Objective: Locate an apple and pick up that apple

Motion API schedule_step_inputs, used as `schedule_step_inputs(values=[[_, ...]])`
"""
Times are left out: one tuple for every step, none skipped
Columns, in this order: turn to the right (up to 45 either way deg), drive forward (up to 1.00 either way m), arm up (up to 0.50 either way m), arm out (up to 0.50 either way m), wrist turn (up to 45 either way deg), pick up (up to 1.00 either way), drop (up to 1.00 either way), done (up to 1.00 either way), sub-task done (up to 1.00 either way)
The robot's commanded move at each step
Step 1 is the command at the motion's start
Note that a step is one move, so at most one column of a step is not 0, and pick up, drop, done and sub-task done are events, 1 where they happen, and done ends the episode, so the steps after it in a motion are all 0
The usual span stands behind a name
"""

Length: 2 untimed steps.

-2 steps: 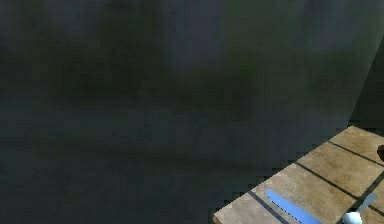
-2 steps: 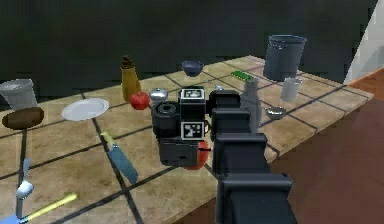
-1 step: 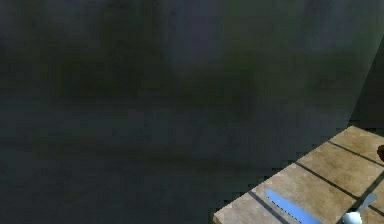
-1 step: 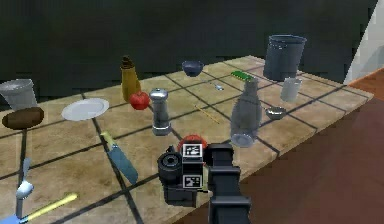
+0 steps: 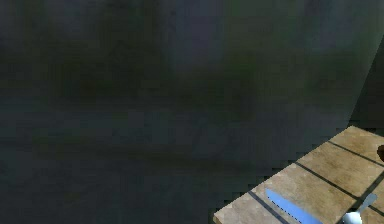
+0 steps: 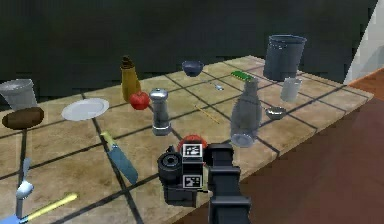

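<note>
One red fruit [image 6: 193, 141] by the jaws (whether held, unclear).

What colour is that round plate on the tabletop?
The plate is white; the arm side view shows it best.

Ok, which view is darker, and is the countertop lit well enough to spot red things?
Forward view: much darker, mostly a dim wall, with a lit countertop corner at lower right. Arm side view: countertop evenly lit below a dark wall; a red round thing and a second red thing nearer the bottom stand out clearly; the glass bottle shows pale glints.
</note>
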Motion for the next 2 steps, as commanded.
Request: schedule_step_inputs(values=[[0.0, 0.00, 0.10, 0.00, 0.0, 0.00, 0.00, 0.00, 0.00], [0.0, 0.00, 0.00, 0.00, 0.0, 0.00, 0.00, 1.00, 0.00]])
